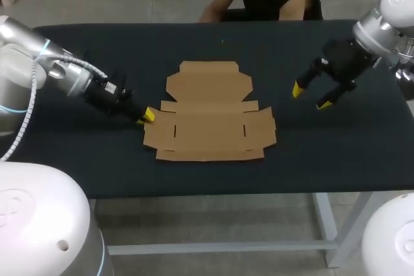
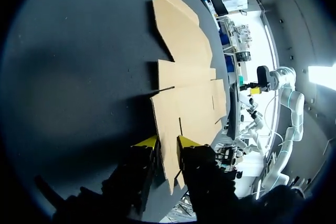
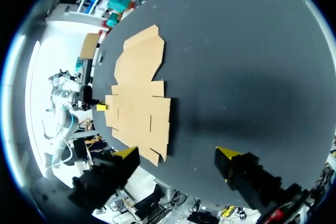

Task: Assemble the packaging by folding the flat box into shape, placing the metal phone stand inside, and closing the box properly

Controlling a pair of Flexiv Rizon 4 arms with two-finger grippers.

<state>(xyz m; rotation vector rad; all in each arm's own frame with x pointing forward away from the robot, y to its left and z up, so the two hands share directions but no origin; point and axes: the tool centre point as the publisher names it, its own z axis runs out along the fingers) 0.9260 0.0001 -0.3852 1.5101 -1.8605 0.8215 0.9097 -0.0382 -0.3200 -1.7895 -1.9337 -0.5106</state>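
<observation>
My left gripper [image 1: 145, 117] sits low at the left edge of the flat box [image 1: 210, 117], fingers parted only narrowly. In the left wrist view the left side flap runs in between them [image 2: 168, 141], seemingly straddled rather than gripped. The box lies unfolded mid-table [image 1: 336, 153], its wider span running side to side between the arms, with the lid panel on the far side. Right of it, my right gripper [image 1: 310, 96] hovers spread wide, clear of the cardboard. The left arm is plainly nearer. No phone stand shows.
</observation>
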